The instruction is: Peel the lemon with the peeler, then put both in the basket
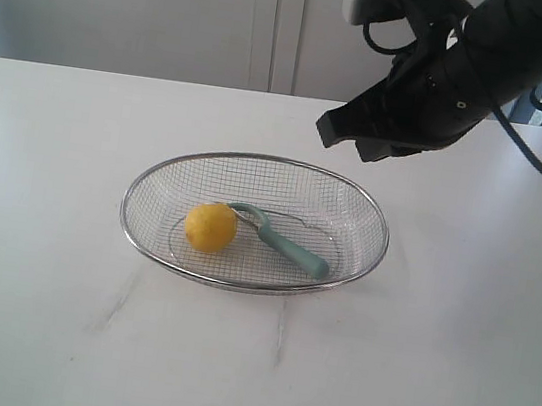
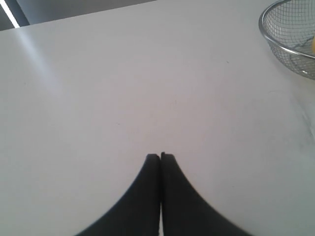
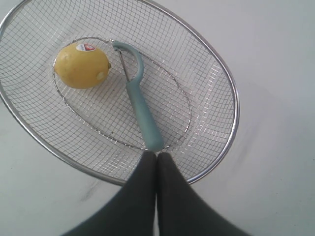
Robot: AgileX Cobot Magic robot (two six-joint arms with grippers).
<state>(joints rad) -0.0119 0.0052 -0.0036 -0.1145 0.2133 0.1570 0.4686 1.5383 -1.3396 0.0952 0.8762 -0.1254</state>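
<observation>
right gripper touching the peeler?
Apart. Exterior view: the right gripper hangs above the basket; the peeler lies on its mesh.

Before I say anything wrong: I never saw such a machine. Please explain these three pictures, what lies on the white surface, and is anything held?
It is a robot with two arms. One picture is taken from outside; the other two come from cameras on the wrists. On the white table stands a wire basket. Inside it lie a yellow lemon and a teal peeler, its looped head beside the lemon. The right end effector hangs above the basket, closed and empty. The left end effector is closed too, over bare table, the basket's rim at its picture's edge. Nothing is held.
</observation>
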